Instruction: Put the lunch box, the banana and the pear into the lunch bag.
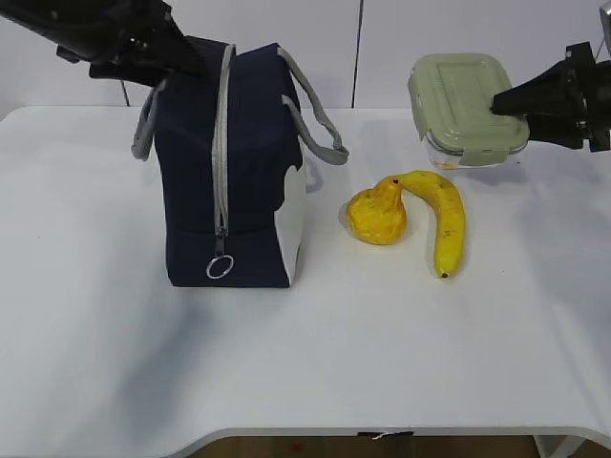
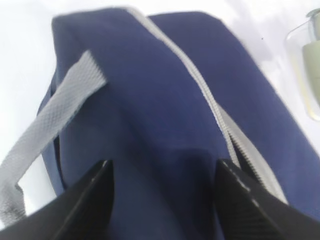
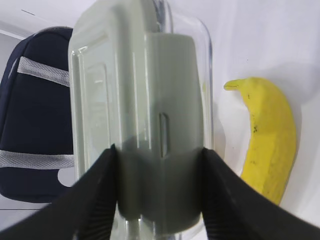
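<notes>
The navy lunch bag (image 1: 239, 172) stands upright on the left of the table, its grey zipper running over the top and down to a ring pull (image 1: 220, 267) low on the front. My left gripper (image 1: 188, 63) hovers at the bag's top rear, and in the left wrist view it (image 2: 162, 167) is open, its jaws spread over the navy fabric (image 2: 165, 115). My right gripper (image 1: 496, 103) is shut on the lunch box (image 1: 458, 91), which is lifted and tilted at the back right. The fingers (image 3: 95, 190) clamp its sage-green lid clip (image 3: 160, 125). The pear (image 1: 377, 215) and the banana (image 1: 447, 215) lie touching on the table.
A white table (image 1: 305, 372) has its front edge near the bottom of the exterior view. Grey webbing handles (image 1: 320, 124) hang over both sides of the bag. The banana (image 3: 267, 145) lies just below the lifted box.
</notes>
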Robot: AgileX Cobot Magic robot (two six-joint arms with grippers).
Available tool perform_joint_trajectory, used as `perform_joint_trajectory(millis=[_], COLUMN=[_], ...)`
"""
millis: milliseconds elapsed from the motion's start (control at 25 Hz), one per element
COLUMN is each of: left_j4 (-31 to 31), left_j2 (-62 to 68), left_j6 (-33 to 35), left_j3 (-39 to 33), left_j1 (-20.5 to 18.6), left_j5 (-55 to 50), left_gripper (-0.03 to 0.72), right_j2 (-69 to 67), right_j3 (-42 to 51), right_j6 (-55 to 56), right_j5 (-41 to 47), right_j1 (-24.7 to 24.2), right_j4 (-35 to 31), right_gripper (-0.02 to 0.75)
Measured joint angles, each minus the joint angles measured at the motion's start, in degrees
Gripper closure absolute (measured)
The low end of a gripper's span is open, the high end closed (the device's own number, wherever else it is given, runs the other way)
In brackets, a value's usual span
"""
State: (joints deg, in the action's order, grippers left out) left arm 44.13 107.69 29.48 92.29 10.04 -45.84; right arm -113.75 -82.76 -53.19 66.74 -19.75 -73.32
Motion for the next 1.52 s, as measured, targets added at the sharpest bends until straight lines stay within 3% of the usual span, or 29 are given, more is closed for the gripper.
perform_joint_trajectory(millis=[320,600,800,1080,1520], left_j4=[0.0,0.0,0.0,0.0,0.0], left_j2=[1.4,1.4,1.4,1.4,1.4], left_j6=[-0.3,-0.3,-0.3,-0.3,-0.3], left_j3=[0.1,0.1,0.1,0.1,0.1], left_j1=[0.0,0.0,0.0,0.0,0.0], left_j5=[-0.1,-0.1,-0.2,-0.7,-1.4], left_gripper=[0.278,0.507,0.598,0.629,0.633], right_j2=[0.6,2.2,2.2,2.2,2.2], right_j3=[-1.5,-2.2,-4.0,-10.5,-12.3], right_j6=[0.8,1.1,2.1,4.1,4.3], right_j5=[0.0,0.0,0.2,0.4,1.3], right_j1=[0.2,4.4,8.1,12.9,19.7], right_j4=[-0.3,-0.9,-1.1,-1.6,-3.5], right_gripper=[0.378,0.378,0.378,0.378,0.379])
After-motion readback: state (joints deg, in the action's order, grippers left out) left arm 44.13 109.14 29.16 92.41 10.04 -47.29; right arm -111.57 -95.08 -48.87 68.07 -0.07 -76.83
